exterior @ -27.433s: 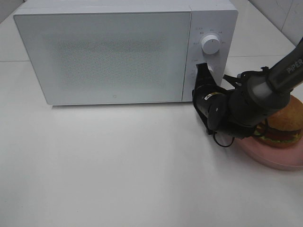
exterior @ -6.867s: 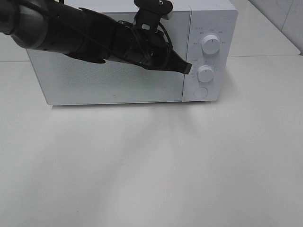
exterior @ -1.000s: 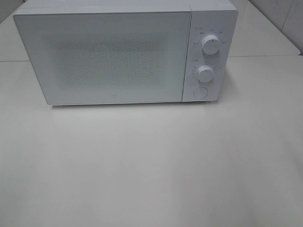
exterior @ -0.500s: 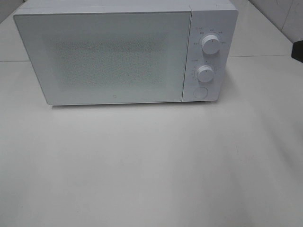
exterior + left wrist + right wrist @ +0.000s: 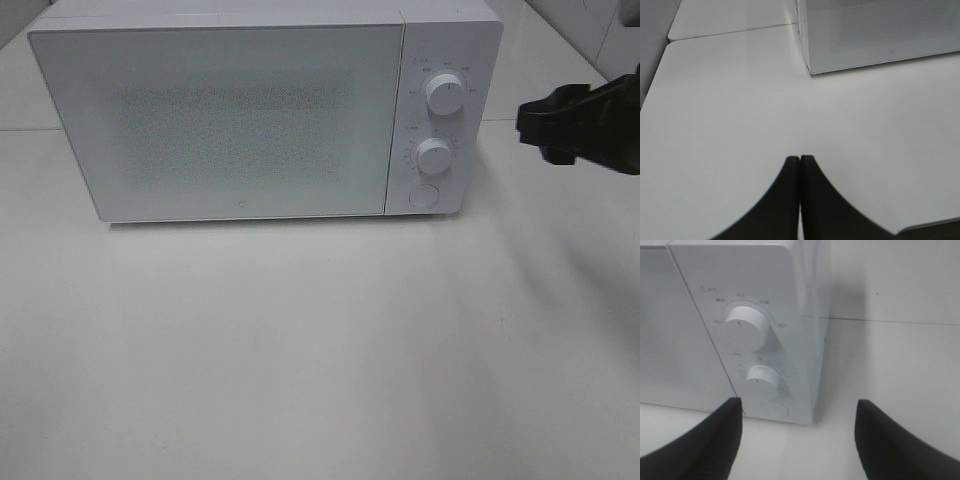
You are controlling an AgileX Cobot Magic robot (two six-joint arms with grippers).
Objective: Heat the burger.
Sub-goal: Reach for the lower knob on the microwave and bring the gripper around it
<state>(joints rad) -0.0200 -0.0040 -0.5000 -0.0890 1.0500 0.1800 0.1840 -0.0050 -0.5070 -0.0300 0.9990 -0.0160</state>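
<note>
Beside the microwave (image 5: 250, 120), your right claw (image 5: 538, 128) is hovering spread apart; you are risking knocking the lower dial.

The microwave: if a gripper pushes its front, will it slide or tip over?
The microwave is a wide, low box standing flat, so tipping seems unlikely. It looks heavy; on the smooth table a hard push might slide it.

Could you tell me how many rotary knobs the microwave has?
2. The upper knob sits high on the right-hand panel of the microwave, the lower knob directly beneath it. The flat round button below is no knob; none seems hidden.
</note>
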